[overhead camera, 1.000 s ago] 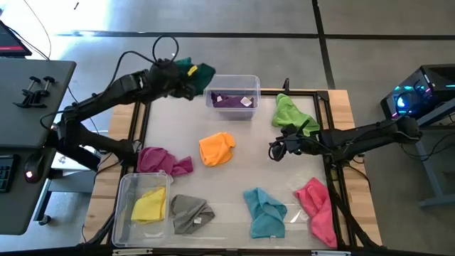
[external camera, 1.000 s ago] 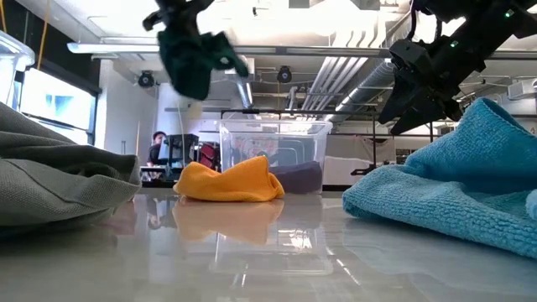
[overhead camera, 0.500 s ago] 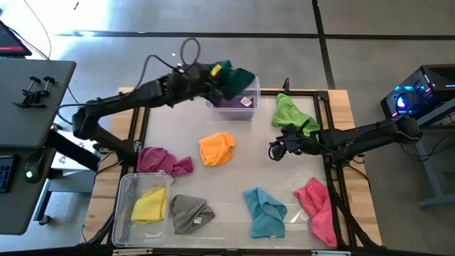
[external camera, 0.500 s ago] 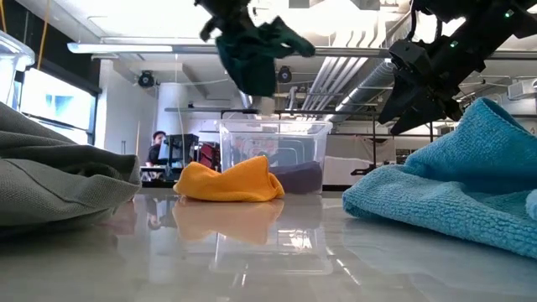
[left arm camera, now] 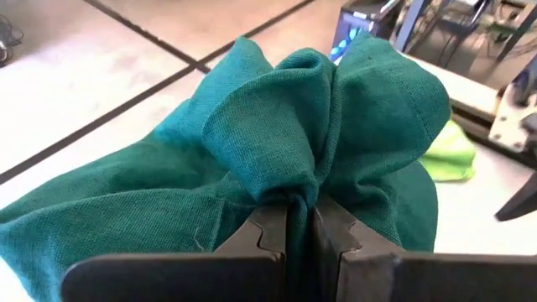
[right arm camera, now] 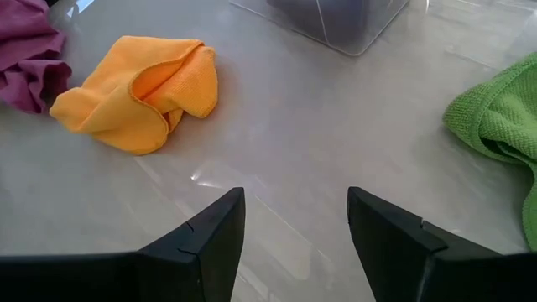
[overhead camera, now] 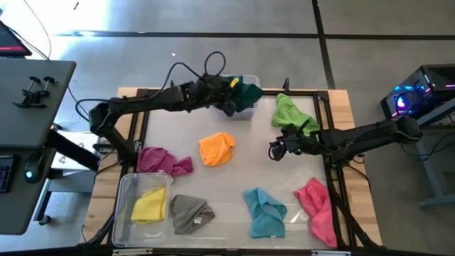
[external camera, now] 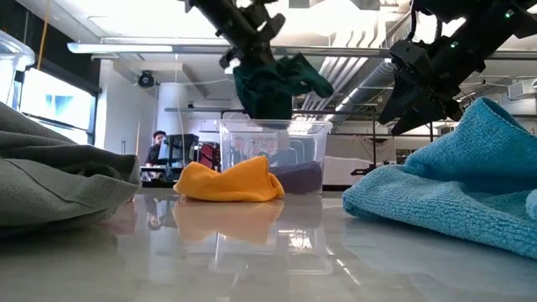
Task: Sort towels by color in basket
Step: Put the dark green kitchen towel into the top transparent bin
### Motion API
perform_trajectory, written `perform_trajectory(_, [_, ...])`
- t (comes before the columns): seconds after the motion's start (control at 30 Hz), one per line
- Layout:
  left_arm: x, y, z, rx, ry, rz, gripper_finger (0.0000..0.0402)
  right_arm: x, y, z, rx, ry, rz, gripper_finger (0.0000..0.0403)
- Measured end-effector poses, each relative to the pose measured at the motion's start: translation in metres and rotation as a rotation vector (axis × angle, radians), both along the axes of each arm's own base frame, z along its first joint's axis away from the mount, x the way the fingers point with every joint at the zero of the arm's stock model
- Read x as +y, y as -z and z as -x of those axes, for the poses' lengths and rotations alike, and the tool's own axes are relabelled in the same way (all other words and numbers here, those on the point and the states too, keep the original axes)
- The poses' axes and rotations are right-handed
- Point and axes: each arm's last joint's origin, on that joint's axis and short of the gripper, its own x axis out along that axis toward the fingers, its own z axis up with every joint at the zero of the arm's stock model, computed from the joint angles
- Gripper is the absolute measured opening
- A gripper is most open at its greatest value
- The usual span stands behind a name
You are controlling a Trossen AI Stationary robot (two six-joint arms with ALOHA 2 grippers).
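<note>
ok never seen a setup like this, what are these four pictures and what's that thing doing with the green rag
It is a robot with two dark arms at one table. One picture looks straight down, one looks level across the tabletop, and one comes from a camera on each wrist. The left gripper pinches a dark green towel above a clear bin at the table's far edge. The right gripper hangs open over bare table. Orange, magenta, grey, cyan, pink and lime towels lie loose; a yellow towel sits in a second bin.

Grey side desk (overhead camera: 35,92), black clamp (overhead camera: 32,89), glowing computer tower (overhead camera: 416,96), seated person (external camera: 159,144)
</note>
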Motion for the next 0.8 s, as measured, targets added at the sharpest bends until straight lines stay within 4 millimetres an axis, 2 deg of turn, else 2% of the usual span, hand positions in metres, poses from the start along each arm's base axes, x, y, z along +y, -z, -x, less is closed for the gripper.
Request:
perform_trajectory(0.47, [0.033,0.046,-0.014,0.071,-0.115,0.085,0.0015,0.0,0.0,0.0,0.001,0.002,-0.002,0.0204])
perform_trajectory(0.6, [0.04,0.05,-0.013,0.064,-0.148,0.107,0.0035,0.0,0.0,0.0,0.001,0.003,-0.003,0.0204])
perform_trajectory(0.8, [0.046,0.05,-0.01,0.063,-0.165,0.108,0.009,0.0,0.0,0.0,0.0,0.005,-0.005,0.0204])
